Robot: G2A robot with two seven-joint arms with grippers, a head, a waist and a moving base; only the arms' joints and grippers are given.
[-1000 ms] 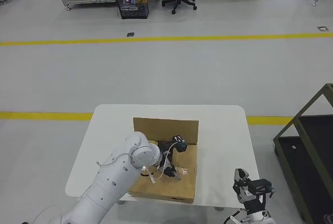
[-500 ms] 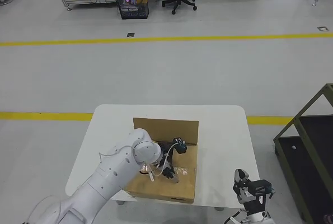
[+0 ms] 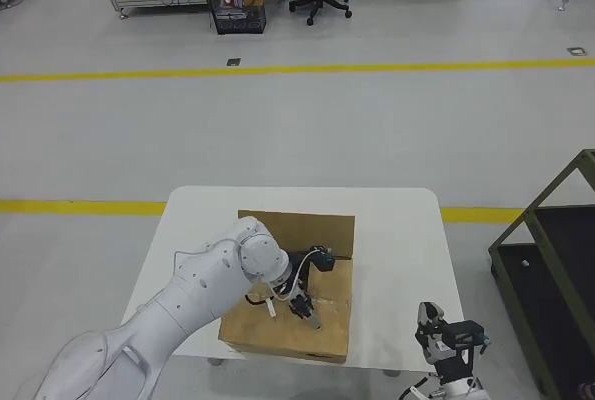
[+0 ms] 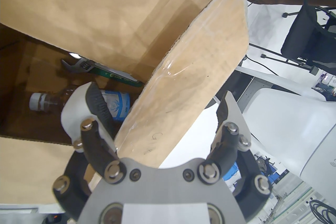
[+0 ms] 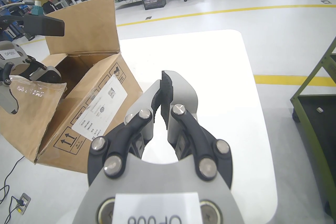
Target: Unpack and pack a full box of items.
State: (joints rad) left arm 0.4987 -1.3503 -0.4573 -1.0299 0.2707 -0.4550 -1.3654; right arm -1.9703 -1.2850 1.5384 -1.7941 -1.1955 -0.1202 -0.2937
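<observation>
An open cardboard box point(image 3: 297, 225) stands on the white table point(image 3: 397, 230). My left gripper point(image 3: 307, 312) hangs over its near side, open, straddling a taped flap point(image 4: 189, 83): one finger is inside the box, the other outside. Inside lie a brown bottle point(image 4: 115, 104) with a white cap and a green-handled adjustable wrench point(image 4: 105, 71). The right wrist view shows the box point(image 5: 115, 75) with the left gripper point(image 5: 15, 78) at that flap. My right gripper point(image 5: 164, 83) is shut and holds nothing, low by the table's near right corner point(image 3: 445, 335).
A green metal rack point(image 3: 567, 260) stands on the floor to the right of the table. Bare tabletop lies to the right of the box. Office chairs and benches stand far behind across the yellow floor line.
The left arm's elbow has swung toward the far side of the box while its gripper stayed low at the near flap. The right arm has kept still.
</observation>
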